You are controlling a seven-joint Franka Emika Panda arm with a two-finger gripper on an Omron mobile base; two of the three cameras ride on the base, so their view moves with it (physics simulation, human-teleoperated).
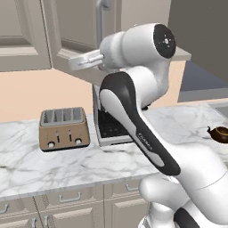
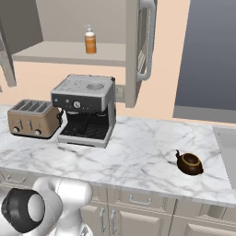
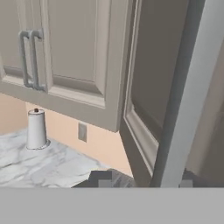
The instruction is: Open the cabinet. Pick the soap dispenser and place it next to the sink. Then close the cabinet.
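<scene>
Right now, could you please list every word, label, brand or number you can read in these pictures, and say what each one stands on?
Small grey lettering on the dark forearm link of the white robot arm: "FRANKA".
Copper-brown four-slot toaster, silver espresso machine, orange-brown soap dispenser: no legible text.

In the left base view the arm (image 1: 133, 111) covers most of the coffee machine (image 1: 107, 127) and the open cabinet (image 1: 84, 26) interior, so the shelf there cannot be seen — and the teapot (image 1: 220, 133) is cut by the right edge. In the right base view the sink (image 2: 227, 147) runs off the right edge, the left cabinet door (image 2: 5, 55) is clipped at the left, and the label on the soap dispenser (image 2: 90, 40) is too small to read. In the hand view the fingers (image 3: 105, 180) barely rise above the bottom band — how far apart they stand cannot be told — and the open door (image 3: 162, 87) and its handle (image 3: 188, 87) run out of the frame at the top.
</scene>
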